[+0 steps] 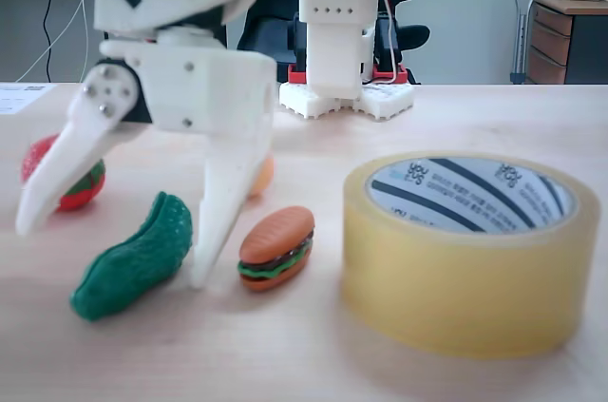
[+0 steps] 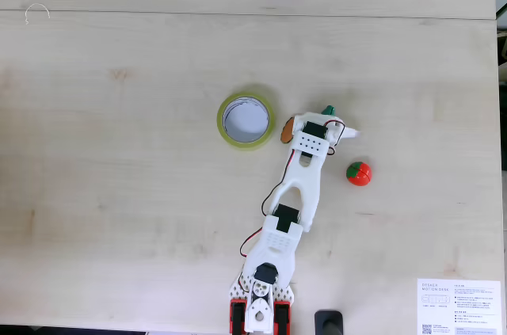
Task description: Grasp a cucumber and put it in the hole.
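1. Looking across the table (image 1: 313, 364) from the low fixed view, the cucumber (image 1: 133, 264) is seen lying flat on the wood, tilted, between the two fingers of the claw (image 1: 114, 255).
2. The claw is spread wide. One finger (image 1: 57, 179) slants off to the left in that view, the other finger (image 1: 218, 212) comes down just right of the cucumber, tip at the table. Whether that finger actually touches the cucumber can't be made out.
3. From the top-down fixed view, most of the cucumber (image 2: 327, 109) is covered by the arm (image 2: 305, 169), so just a green end is left poking out past the claw (image 2: 337, 123).
4. The tape roll (image 2: 247, 119) is parked just left of the claw in that view, standing apart from it. Its hole (image 1: 472, 195) is open at the top, with striped print visible inside.
5. A toy burger (image 1: 276, 248) is sat between the claw and the roll. Top-down, it's mostly in view at the claw's left side.
6. A strawberry (image 1: 81, 183) is partly blocked by the left finger in the low view.
7. Something orange (image 1: 263, 174) behind the right finger is too covered to name.
8. The arm's upper part is cut off by the low view's top edge.
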You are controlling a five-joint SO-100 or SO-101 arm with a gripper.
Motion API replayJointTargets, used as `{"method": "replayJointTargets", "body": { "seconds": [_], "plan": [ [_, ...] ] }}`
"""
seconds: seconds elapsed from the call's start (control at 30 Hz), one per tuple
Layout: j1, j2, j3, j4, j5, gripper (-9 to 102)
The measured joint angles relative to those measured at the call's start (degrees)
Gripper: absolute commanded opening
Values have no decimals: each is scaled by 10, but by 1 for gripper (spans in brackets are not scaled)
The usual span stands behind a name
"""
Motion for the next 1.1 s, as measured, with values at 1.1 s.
{"method": "replayJointTargets", "body": {
  "seconds": [1.1],
  "plan": [
    [25,-7,-60,83,-3,0]
  ]
}}
